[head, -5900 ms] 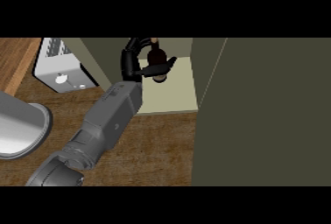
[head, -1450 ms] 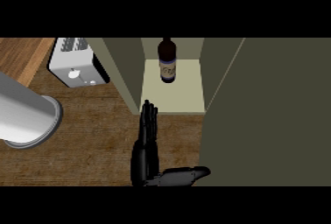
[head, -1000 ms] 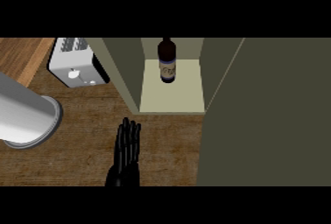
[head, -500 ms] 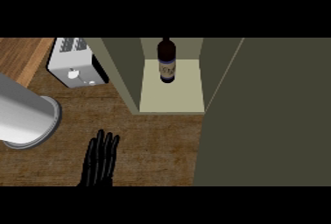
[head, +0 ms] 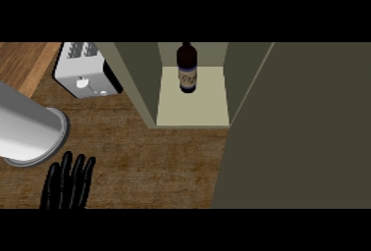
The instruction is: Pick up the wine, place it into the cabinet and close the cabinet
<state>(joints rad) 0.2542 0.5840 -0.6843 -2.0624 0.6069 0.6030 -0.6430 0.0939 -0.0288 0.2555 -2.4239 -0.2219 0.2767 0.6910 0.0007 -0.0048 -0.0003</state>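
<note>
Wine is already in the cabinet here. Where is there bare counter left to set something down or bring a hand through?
Bare wooden counter runs between the hand at lower left, the cabinet shelf's front edge above, and the open cabinet door at right. The upper left is crowded: the toaster and the large metal pot. Inside the cabinet, shelf in front of the wine bottle is free.

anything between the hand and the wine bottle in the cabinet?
Head view: only bare wooden counter and the cabinet's pale shelf floor lie between the hand and the wine bottle. Toaster sits off to the left.
</note>
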